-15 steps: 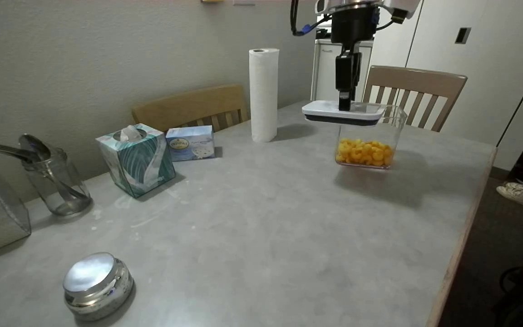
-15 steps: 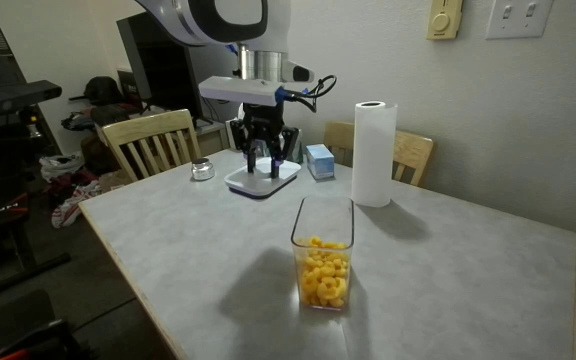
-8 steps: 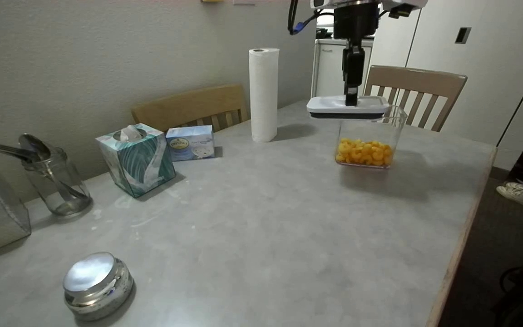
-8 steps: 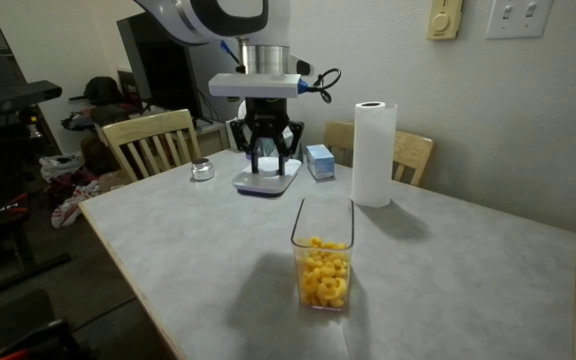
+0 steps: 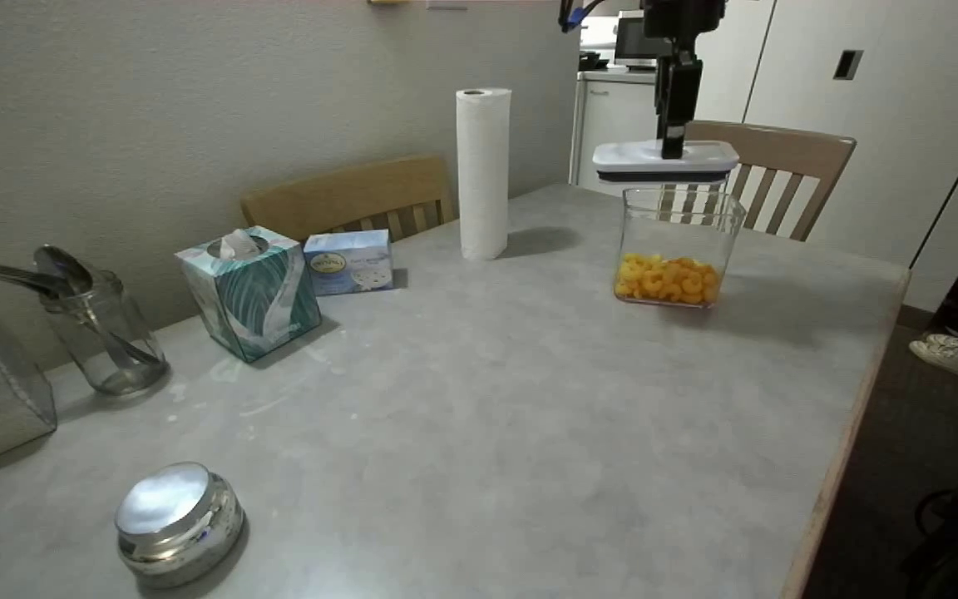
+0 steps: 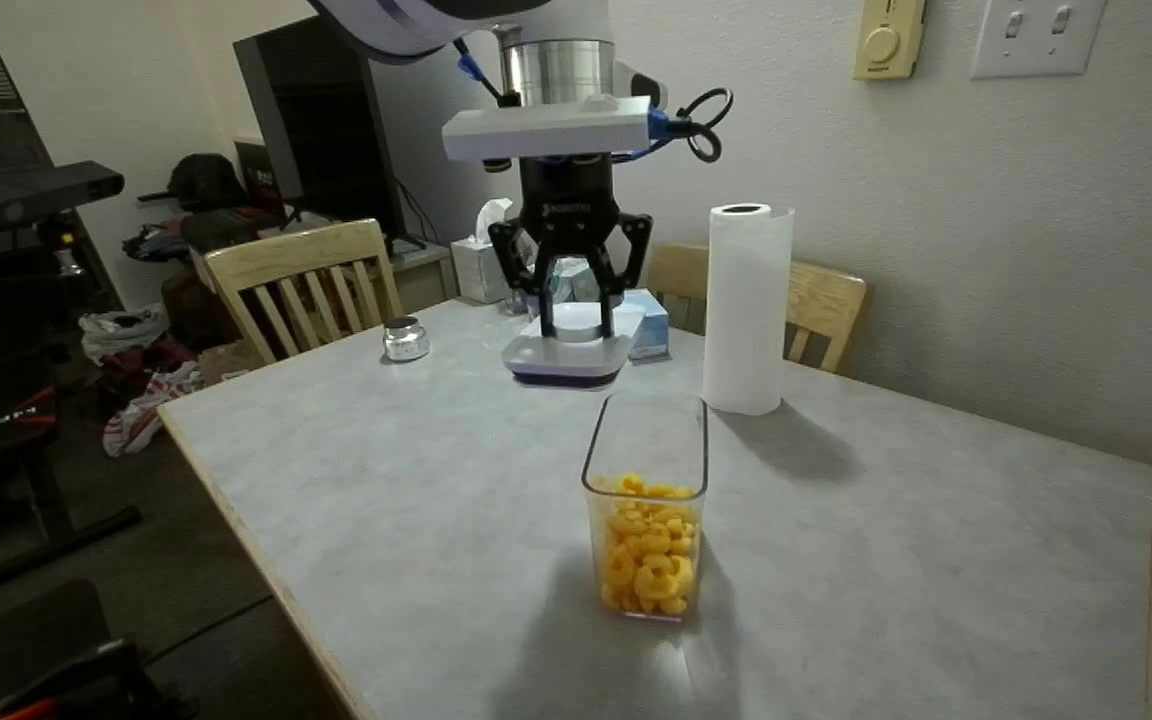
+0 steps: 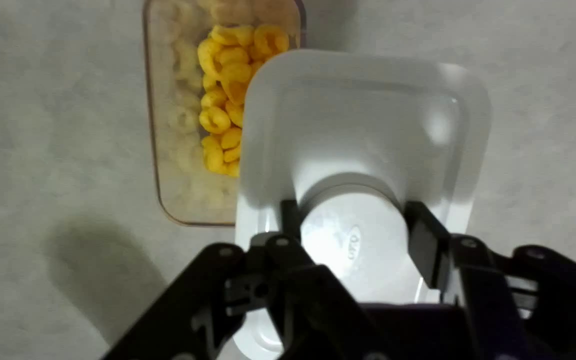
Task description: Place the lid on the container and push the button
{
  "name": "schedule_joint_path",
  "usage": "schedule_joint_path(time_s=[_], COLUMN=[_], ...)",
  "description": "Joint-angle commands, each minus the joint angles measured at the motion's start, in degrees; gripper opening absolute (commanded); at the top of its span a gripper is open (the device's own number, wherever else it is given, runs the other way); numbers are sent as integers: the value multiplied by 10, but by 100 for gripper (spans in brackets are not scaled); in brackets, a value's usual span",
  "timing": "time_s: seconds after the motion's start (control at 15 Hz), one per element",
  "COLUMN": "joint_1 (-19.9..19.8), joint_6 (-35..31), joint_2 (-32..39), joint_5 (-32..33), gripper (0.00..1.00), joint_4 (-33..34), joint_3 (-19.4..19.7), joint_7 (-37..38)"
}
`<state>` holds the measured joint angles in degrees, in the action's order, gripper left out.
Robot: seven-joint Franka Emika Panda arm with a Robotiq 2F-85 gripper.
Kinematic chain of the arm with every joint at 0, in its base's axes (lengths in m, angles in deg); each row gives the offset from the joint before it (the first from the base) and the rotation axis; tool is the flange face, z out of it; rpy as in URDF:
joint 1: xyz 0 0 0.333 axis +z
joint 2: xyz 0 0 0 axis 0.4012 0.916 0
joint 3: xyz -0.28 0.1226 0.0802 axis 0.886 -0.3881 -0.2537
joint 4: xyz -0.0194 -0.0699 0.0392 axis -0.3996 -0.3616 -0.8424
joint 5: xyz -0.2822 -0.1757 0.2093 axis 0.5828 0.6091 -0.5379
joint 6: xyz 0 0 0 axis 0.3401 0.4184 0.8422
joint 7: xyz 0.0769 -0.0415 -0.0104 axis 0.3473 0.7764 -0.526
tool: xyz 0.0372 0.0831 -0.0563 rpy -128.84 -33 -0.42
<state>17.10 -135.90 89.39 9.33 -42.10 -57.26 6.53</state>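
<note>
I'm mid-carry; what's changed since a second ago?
The gripper has carried the lid up and rightward in both exterior views, nearer the container, turning it slightly. It still grips the round button; nothing was let go. The container, paper towel roll and silver jar stayed put.

Grey table, clear container, paper roll

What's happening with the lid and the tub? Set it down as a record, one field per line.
Lid: held in the air by its raised round button
Fingers: gripping the button, one at each side
Tub: clear, upright on the table, uncovered
Contents: yellow rings in the lower part
Alignment: in the wrist view, the lid overlaps only part of the tub
Also on the table: paper towel roll, teal tissue box, silver jar
Remaining: lid onto tub, button push
</note>
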Motion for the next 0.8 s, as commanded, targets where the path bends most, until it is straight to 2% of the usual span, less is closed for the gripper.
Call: schedule_joint_path(time_s=[0.0,0.33,0.73], joint_1=[-17,-26,-30], joint_6=[-11,-49,-173], joint_2=[-40,-69,-52], joint_5=[19,26,48], gripper=[29,29,29], joint_4=[-36,-88,-145], joint_3=[10,24,38], joint_7=[-15,-43,-46])
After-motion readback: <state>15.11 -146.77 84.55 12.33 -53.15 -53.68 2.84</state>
